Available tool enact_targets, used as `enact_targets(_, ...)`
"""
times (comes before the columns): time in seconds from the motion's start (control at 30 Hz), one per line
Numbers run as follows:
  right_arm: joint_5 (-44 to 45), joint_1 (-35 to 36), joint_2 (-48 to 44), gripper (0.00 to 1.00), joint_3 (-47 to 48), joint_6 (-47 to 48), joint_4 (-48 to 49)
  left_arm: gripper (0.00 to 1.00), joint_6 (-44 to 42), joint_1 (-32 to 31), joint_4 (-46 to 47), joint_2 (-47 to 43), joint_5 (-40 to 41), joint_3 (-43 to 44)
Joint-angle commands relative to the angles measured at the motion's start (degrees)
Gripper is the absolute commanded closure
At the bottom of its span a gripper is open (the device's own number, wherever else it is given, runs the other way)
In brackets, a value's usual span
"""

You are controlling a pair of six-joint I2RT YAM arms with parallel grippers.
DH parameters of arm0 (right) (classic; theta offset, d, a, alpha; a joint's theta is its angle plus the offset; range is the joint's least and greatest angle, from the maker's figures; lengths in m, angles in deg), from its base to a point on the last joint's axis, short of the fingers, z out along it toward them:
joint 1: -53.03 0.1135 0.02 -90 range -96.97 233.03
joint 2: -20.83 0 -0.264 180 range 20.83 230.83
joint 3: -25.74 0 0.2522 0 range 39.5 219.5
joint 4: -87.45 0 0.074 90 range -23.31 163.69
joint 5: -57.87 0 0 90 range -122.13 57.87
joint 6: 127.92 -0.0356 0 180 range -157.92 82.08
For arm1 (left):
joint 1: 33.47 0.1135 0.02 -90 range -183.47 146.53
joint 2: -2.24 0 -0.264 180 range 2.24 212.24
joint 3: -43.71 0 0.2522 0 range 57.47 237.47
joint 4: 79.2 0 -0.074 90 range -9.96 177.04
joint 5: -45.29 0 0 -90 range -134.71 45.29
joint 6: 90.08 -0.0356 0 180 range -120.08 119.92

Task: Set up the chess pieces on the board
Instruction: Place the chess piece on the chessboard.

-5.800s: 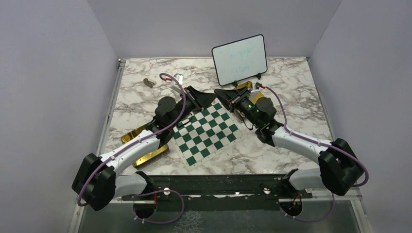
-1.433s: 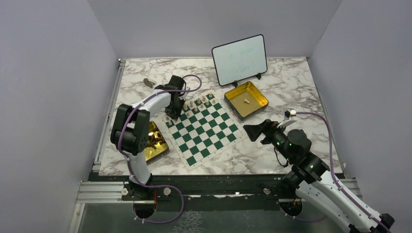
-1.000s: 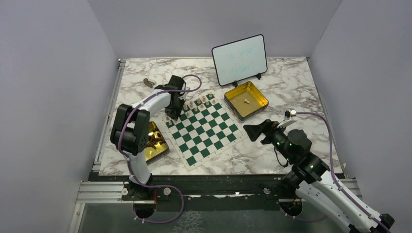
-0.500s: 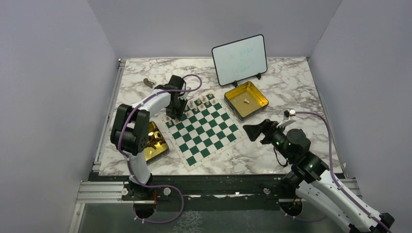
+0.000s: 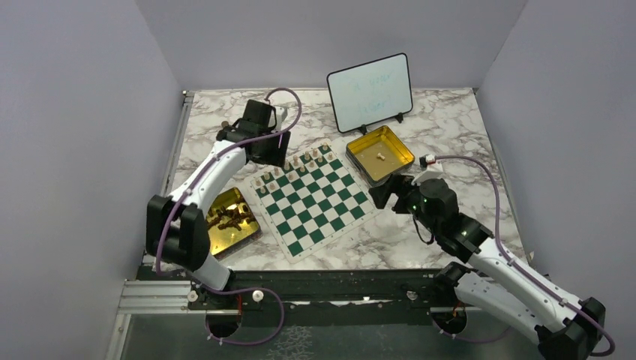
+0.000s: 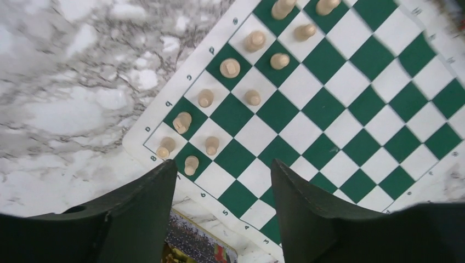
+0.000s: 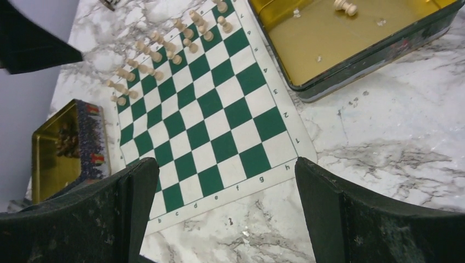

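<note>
Pale beige wooden chess pieces [image 6: 230, 67] are seen on green-and-white checked board [image 6: 323, 118] beneath left jaws, parted, empty; right jaws spread wide, empty.

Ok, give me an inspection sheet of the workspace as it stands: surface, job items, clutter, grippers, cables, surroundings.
Surface: marble-patterned table, no spills seen.
Board: chessboard lies flat, turned at an angle to the table edges.
Pieces: pale pieces stand in two rows along the board's far-left edge. One pale piece lies in the right gold tin. Dark pieces are heaped in the left gold tin, none on the board.
Clutter: whiteboard propped at the far side.
Grippers: left gripper open and empty above the board's corner; right gripper open and empty.
Cables: purple cables run along both arms, off the board.
Surroundings: plain grey walls, nothing else seen.
</note>
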Motion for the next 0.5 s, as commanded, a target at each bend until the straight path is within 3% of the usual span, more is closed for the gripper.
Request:
enact_targets(0.0,6.67,-0.08,6.5,0.0,6.22,4.94,-0.98,0.33,2.0,0.02,4.61,-12.04,-1.73,-3.18)
enact_targets(0.1,6.52,-0.07,13.52,0.0,10.27,11.02,0.64,0.3,3.39,0.07,7.72,-18.45,-4.0,-8.65)
enact_targets(0.17,7.28,-0.11,18.93,0.01,13.42,16.01,0.74,0.03,5.15,0.06,10.1,-22.65,-5.78,-12.69)
enact_targets(0.3,8.84,-0.92,29.49,0.07,20.32,25.28,0.08,0.01,5.94,0.07,14.53,-30.22,-9.78,-20.39)
enact_targets(0.47,8.0,-3.81,40.83,0.28,26.74,35.05,1.59,0.01,6.05,0.07,18.27,-38.24,-7.96,-28.73)
